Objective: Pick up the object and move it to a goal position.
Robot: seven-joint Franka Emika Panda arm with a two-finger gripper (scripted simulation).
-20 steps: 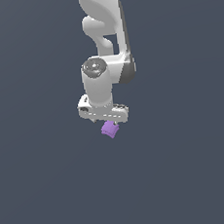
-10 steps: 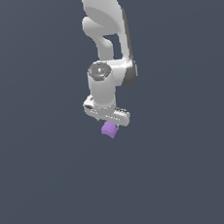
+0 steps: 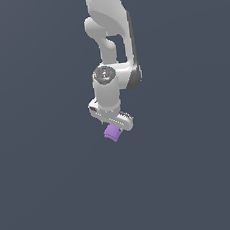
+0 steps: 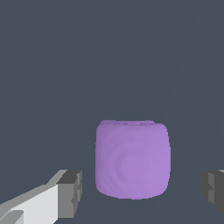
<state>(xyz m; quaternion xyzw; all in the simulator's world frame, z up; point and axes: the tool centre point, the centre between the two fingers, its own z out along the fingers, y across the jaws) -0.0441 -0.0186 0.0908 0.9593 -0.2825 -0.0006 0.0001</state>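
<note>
The object (image 3: 112, 133) is a small light-purple block with rounded edges, just below the white hand in the exterior view. In the wrist view it (image 4: 132, 159) fills the middle, between my two fingers. My gripper (image 3: 112, 129) points down over it and is open. In the wrist view my gripper (image 4: 141, 192) has one grey fingertip (image 4: 70, 193) on one side and the other at the picture's edge, with a gap between each and the block. The fingers straddle the block without touching it.
Plain dark grey ground lies all round the block in both views. The white arm (image 3: 109, 32) rises above the hand to the exterior view's top. Nothing else shows.
The hand has come down slightly onto the block over the last second. The block has stayed where it was.
</note>
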